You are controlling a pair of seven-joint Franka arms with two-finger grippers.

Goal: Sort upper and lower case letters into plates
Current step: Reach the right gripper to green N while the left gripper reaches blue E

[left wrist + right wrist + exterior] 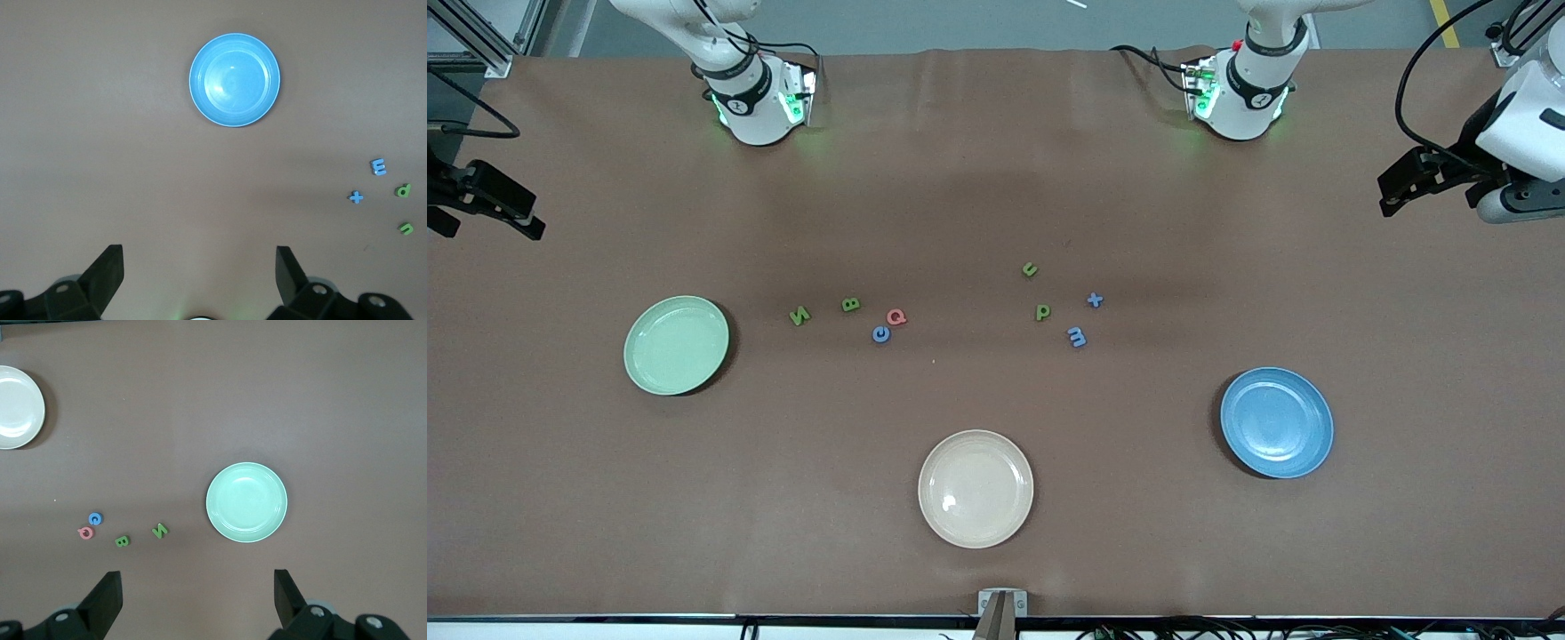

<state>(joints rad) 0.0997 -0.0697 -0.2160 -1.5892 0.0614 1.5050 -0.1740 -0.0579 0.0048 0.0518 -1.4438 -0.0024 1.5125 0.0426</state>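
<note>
The pale mint green plate point(676, 345) lies toward the right arm's end of the table, the blue plate point(1277, 422) toward the left arm's end; both hold nothing. Between them lie small letters: a green N point(799, 315), green B point(850, 305), pink Q point(896, 316) and blue C point(880, 333) in one group, a green u point(1030, 269), green p point(1042, 312), blue x point(1095, 300) and blue m point(1077, 337) in the other. My left gripper point(199, 257) hangs open over bare table at its end. My right gripper point(197, 581) hangs open over bare table at its own end.
A cream-white plate point(975, 488) sits near the table's front edge, midway between the two arms' ends, with nothing in it. The arms' bases point(760, 98) stand along the edge farthest from the front camera. Brown cloth covers the whole table.
</note>
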